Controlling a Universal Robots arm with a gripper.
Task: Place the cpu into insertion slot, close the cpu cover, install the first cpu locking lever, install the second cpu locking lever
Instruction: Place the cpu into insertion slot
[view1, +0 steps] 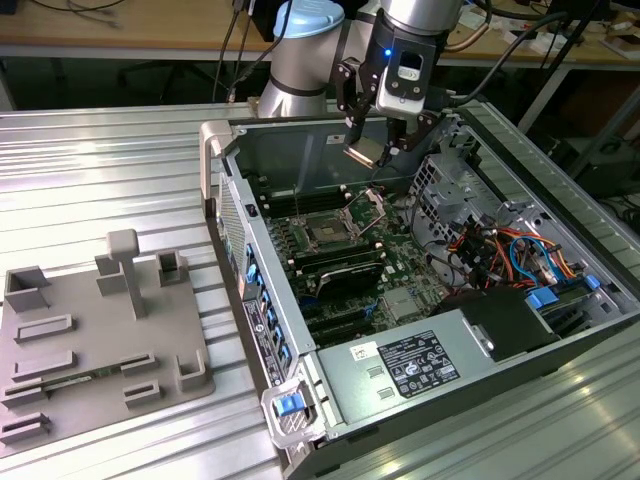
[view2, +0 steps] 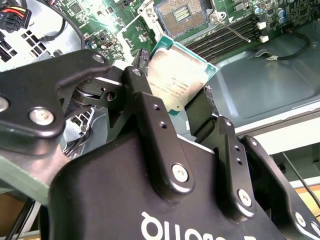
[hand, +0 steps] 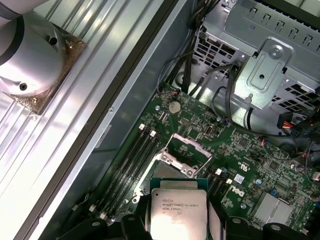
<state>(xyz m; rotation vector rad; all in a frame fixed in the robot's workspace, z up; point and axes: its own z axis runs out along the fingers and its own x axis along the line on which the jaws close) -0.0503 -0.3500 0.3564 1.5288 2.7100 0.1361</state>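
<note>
My gripper (view1: 367, 150) is shut on the cpu (view1: 361, 154), a flat square chip with a silvery-tan face, and holds it tilted in the air above the open computer case. Below it on the green motherboard lies the insertion slot (view1: 327, 232), its dark centre uncovered. The cpu cover (view1: 372, 206) stands raised at the slot's far side. In both wrist views the black fingers (view2: 145, 95) clamp two opposite edges of the cpu (view2: 176, 77) (hand: 178, 212). The slot (view2: 182, 15) and a thin metal lever (view2: 235, 31) lie beyond it, and the lifted cover (hand: 187, 150) shows just ahead of the chip.
Black memory slots (view1: 340, 262) flank the socket. A metal drive cage (view1: 470, 190) with orange and blue cables (view1: 520, 255) fills the case's right side, and a power supply (view1: 420, 365) sits at the front. A grey fixture plate (view1: 90, 340) lies on the ribbed table to the exterior view's left.
</note>
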